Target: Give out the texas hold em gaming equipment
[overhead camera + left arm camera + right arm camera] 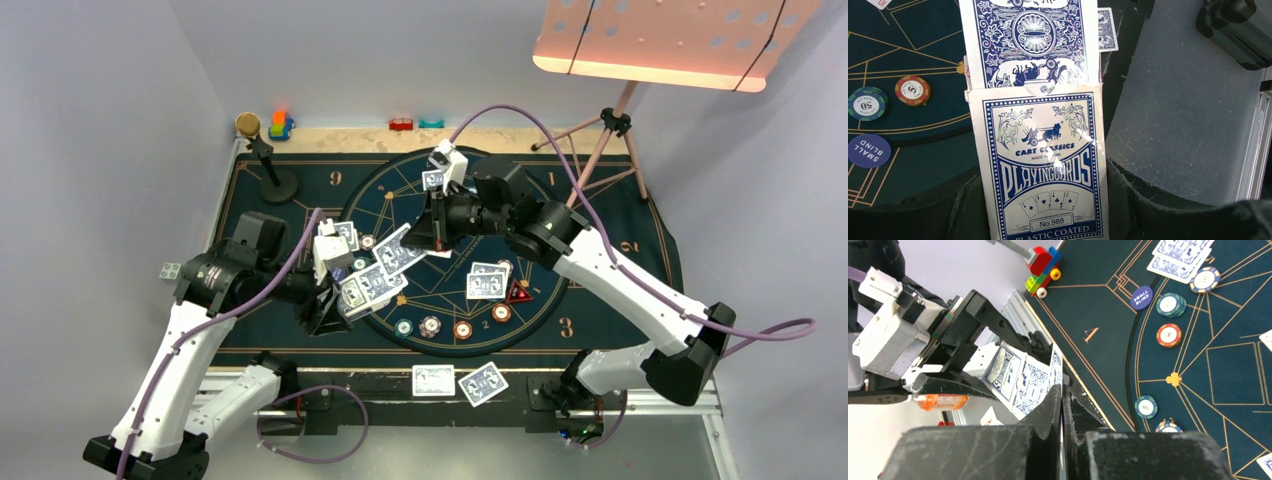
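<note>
Playing cards [433,380] with blue scrollwork backs and white borders lie nearest. 2 rest face down on the black strip at the table's near edge, 1 with its long side along that edge. The other [483,384] sits just beside it, turned askew.

Beyond them, on the dark mat [300,180] with gold lines, 4 round chips [431,325] curve in a row. 1 at the left end is teal [404,327] and 2 toward the right are orange-red [463,329].

Over the mat's left half the left gripper [335,302] is clenched on a card box [1043,170]. The box is white with blue print reading PLAYING CARDS, and its long axis runs away from the gripper toward the mat's centre. 1 protruding card [1030,40] sticks out of the open end, back up, on the same line. The right gripper [1062,405] has its fingers pressed together on another card, clear of the box.

Beside the box, the left wrist view shows 3 discs on the mat: a teal chip marked 50 [868,103], a red-orange chip [913,90] and a blue SMALL BLIND button [869,150].

Farther right, 2 overlapping cards [487,281] lie face down just beside a red triangular marker [518,292]. Farther left, 2 more cards [345,235] lie by the left wrist.

At the far edge stand toy blocks [281,125] and a black stand [268,165].
</note>
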Motion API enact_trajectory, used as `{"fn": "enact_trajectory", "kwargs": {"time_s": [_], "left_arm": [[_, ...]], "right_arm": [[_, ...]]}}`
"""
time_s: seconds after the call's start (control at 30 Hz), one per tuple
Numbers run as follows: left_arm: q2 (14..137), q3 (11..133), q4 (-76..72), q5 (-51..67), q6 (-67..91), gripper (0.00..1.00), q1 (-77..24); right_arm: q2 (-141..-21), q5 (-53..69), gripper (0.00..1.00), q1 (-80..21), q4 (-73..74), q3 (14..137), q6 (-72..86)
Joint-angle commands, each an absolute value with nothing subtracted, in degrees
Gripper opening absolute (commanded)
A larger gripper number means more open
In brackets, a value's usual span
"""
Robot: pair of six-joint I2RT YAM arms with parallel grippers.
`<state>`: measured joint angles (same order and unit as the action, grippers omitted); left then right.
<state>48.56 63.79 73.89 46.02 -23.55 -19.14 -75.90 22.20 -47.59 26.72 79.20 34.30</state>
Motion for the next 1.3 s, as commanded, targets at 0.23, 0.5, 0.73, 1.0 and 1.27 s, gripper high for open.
{"fn": "enact_trajectory", "kwargs": {"time_s": [0.23, 0.5, 0.73, 1.0, 1.27], "left_arm": [[47.4, 65.5, 72.9, 47.6, -24.0, 0.00, -18.8], [47.1, 65.7, 73.4, 47.2, -24.2, 0.00, -18.9], [47.0, 66.0, 73.9, 47.0, -24.4, 0.00, -18.9], [47.1, 65.9, 74.4, 46.9, -24.8, 0.00, -18.9], [47.0, 65.4, 74.5, 46.7, -25.4, 0.00, -18.9]], "right_arm": [[-74.5, 26.2, 0.00, -40.3, 25.0, 81.3, 35.1], [-80.3, 25.0, 0.00, -33.7, 24.8, 80.8, 30.5], [-91.2, 25.1, 0.00, -31.3, 18.4, 75.8, 29.6], [-101.8, 25.3, 0.00, -29.6, 8.0, 73.3, 32.3], [-107.9, 25.4, 0.00, -29.5, 4.7, 72.2, 35.2]]}}
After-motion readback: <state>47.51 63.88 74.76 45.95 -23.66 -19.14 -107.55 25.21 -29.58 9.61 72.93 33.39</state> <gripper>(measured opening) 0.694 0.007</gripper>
